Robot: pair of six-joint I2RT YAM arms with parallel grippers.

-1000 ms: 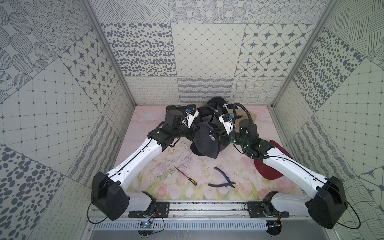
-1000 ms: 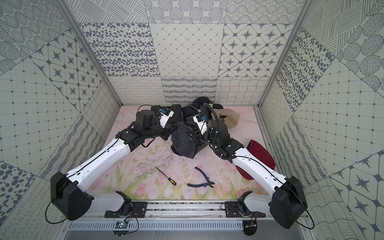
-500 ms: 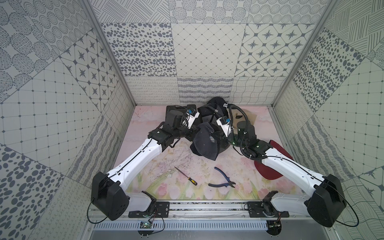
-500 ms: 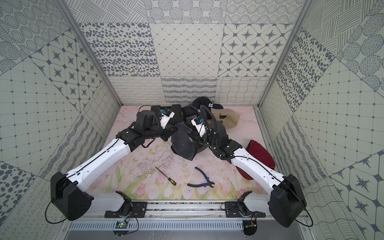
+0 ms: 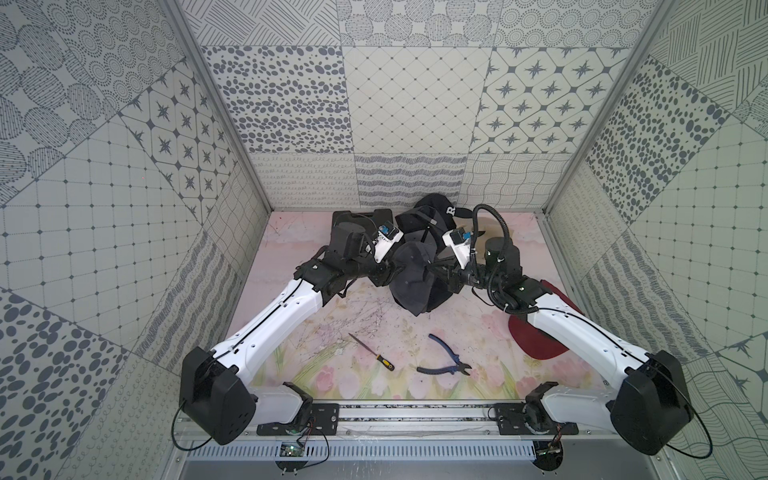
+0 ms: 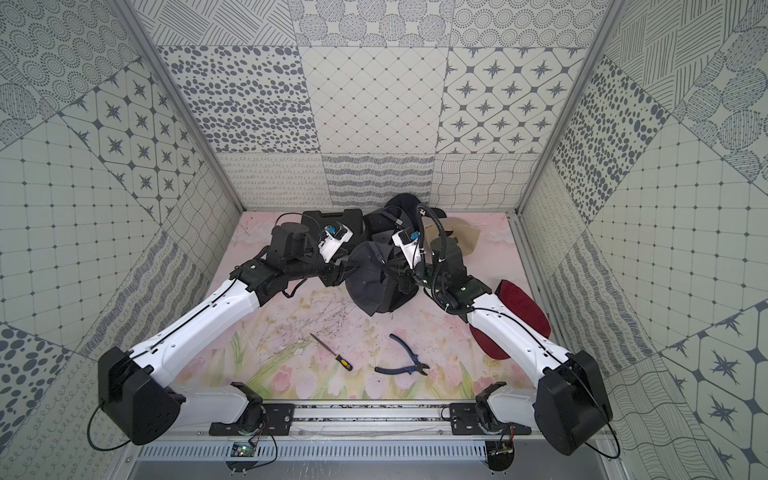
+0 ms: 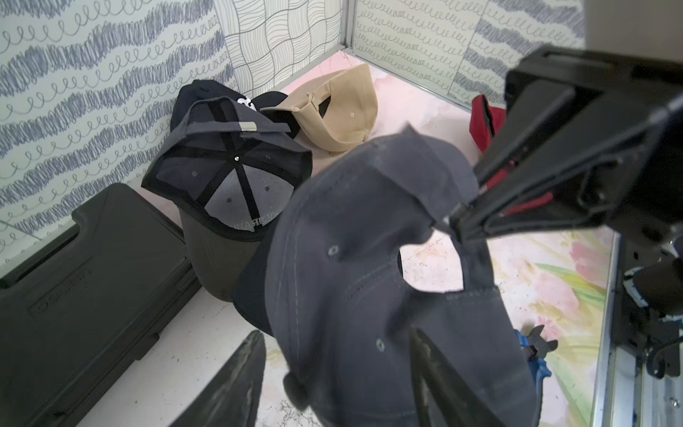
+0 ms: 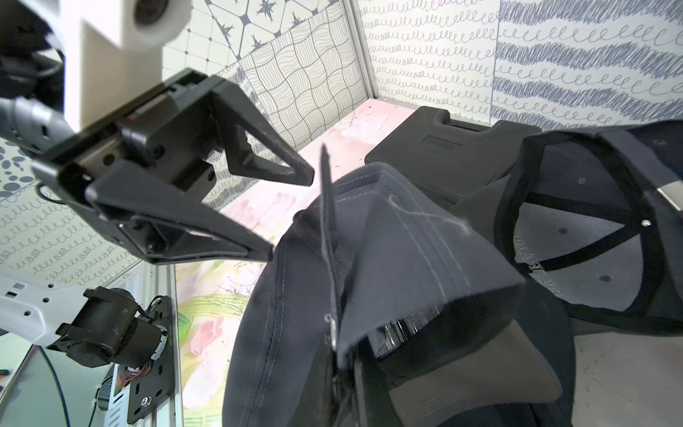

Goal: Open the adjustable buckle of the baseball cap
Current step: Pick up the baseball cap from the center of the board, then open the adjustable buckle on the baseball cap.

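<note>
Both top views show the grey cap [image 5: 415,282] [image 6: 370,286] held up between the two arms, over the back half of the floral worktop [image 5: 399,332]. A screwdriver [image 5: 372,353] and pliers [image 5: 444,363] lie nearer the front, and a red cap [image 5: 536,336] sits partly under the right arm.

In the left wrist view, the left jaws stand apart with the cap [image 7: 351,222] in front of them. The right jaws are pinched together on the cap's rear edge, beside its opening. Behind are an upturned cap [image 7: 229,173], a beige cap [image 7: 343,107] and a black case [image 7: 85,266].

The right wrist view shows the right jaws clamped on the cap where its strap [image 8: 327,222] rises upright. The left jaws gape just beside it; whether they touch it cannot be told.
</note>
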